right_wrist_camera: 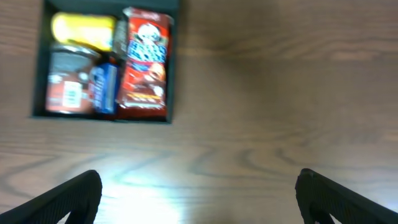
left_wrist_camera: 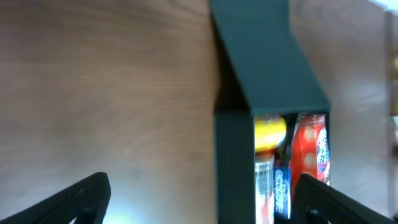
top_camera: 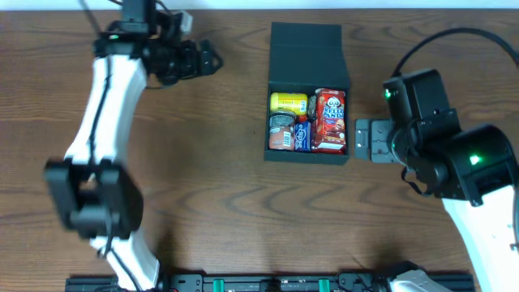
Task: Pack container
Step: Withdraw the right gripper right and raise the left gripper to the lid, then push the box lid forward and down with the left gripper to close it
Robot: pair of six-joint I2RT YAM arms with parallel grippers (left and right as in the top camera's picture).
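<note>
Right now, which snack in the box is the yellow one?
The yellow packet, in the corner of the container next to the open lid, on the left arm's side. The other snacks are red, blue or brown.

dark teal-black matte square-ish rigid container (left_wrist_camera: 233, 162) on brown wood-grain table (left_wrist_camera: 106, 81), right of centre, cut off by bottom edge. hinged flap lid (left_wrist_camera: 264, 56) open, slanting up toward top edge. inside, packed close: yellow rounded packet (left_wrist_camera: 270, 132) at far end, red glossy snack bag (left_wrist_camera: 313, 149) along right wall, blue wrapped bar (left_wrist_camera: 283, 190) beside it, grey-white labelled item (left_wrist_camera: 263, 186) left of bar. blurred, print unreadable. left gripper (left_wrist_camera: 202, 199): black fingers (left_wrist_camera: 74, 202) in bottom corners, spread wide.
</note>
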